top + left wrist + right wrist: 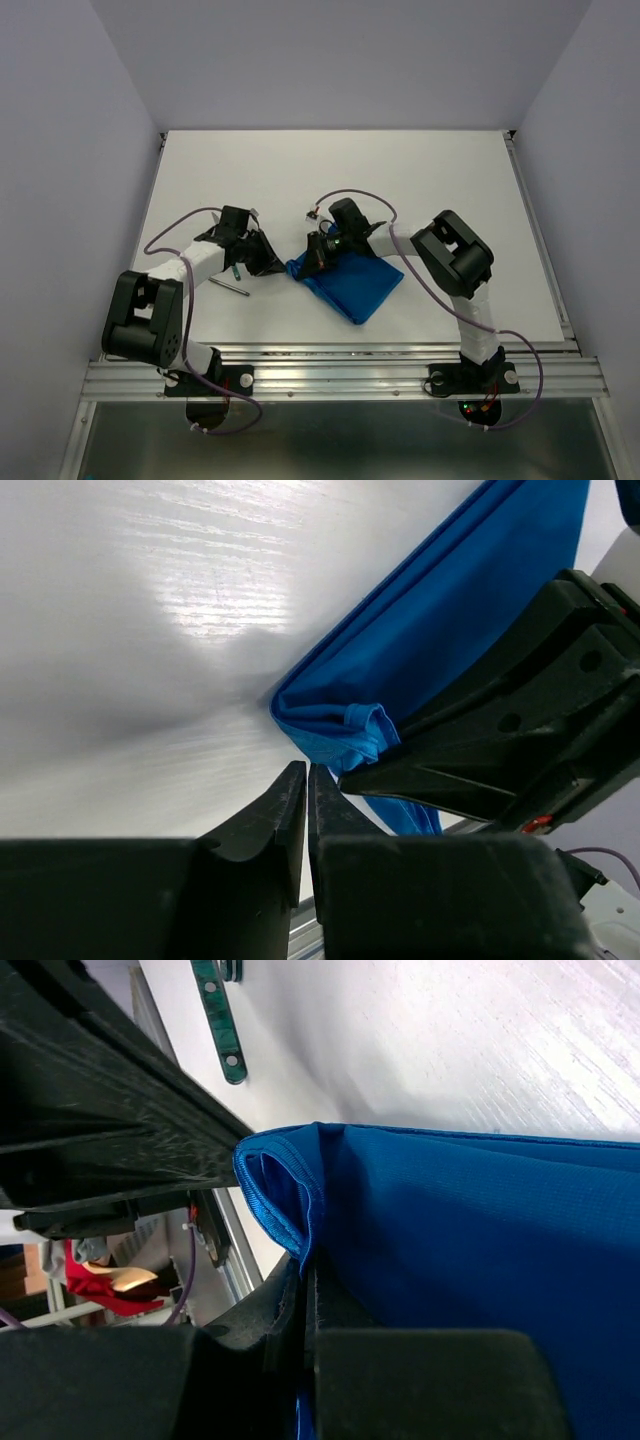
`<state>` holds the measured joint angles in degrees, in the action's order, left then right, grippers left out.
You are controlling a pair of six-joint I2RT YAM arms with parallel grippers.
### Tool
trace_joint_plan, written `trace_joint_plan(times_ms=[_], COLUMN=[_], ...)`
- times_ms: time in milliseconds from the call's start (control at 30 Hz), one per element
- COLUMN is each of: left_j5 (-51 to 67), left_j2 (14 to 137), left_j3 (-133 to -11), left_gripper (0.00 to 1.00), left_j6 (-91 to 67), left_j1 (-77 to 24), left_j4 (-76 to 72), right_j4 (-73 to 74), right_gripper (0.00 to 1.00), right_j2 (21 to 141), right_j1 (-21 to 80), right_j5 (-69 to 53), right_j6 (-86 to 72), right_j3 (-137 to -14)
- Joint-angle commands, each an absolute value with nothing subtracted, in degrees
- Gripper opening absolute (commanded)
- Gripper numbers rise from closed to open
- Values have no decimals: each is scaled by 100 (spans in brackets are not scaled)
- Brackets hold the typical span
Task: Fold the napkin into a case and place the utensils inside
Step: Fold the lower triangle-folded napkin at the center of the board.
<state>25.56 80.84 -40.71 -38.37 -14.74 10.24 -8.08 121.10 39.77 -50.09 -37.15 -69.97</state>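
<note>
The bright blue napkin (352,287) lies folded in layers at mid-table. My right gripper (316,258) is shut on its left hemmed corner (285,1195), with the cloth pinched between the fingers. My left gripper (268,260) is shut and empty, its fingertips (296,780) just short of the same folded corner (335,730) and close to the right gripper (520,730). The slim grey metal utensil (228,286) lies on the table under the left arm. The teal-handled utensil (220,1020) lies just left of the napkin, mostly hidden by the left gripper in the top view.
The white table (330,180) ends at a metal rail (340,375) at the near edge. Purple cables (165,235) loop off both arms. The two grippers nearly touch over the napkin's left corner.
</note>
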Motion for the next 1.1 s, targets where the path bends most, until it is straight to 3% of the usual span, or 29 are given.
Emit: trace_joint_plan(times_ms=[0, 333, 400, 433, 467, 667, 1067], left_j5=[2663, 2707, 2725, 2725, 2733, 2760, 2813], left_j2=[8454, 9193, 9272, 9290, 9316, 9422, 9404], left_j3=[-4429, -5010, -5045, -5045, -5045, -5019, -4940], left_gripper=[15, 12, 11, 11, 11, 11, 11], left_j6=[-3674, -3612, -3621, -3630, -3630, -3665, -3753], left_j1=[-1564, -1784, -1802, -1810, -1811, -1828, -1837], left_j4=[862, 800, 782, 765, 747, 686, 571], right_j4=[-1125, -1125, -1116, -1099, -1090, -510, 193], right_gripper=[1, 2, 13, 26, 33, 54, 57], right_j2=[12225, 12120, 12076, 11998, 11945, 11532, 11417], right_j1=[3946, 3894, 3894, 3894, 3894, 3894, 4069], right_j5=[-5353, -5256, -5177, -5029, -4958, -4088, -2919], right_j6=[-3832, -3858, -3858, -3832, -3832, -3394, -3216], right_j3=[-7198, -7146, -7093, -7067, -7040, -6987, -7251])
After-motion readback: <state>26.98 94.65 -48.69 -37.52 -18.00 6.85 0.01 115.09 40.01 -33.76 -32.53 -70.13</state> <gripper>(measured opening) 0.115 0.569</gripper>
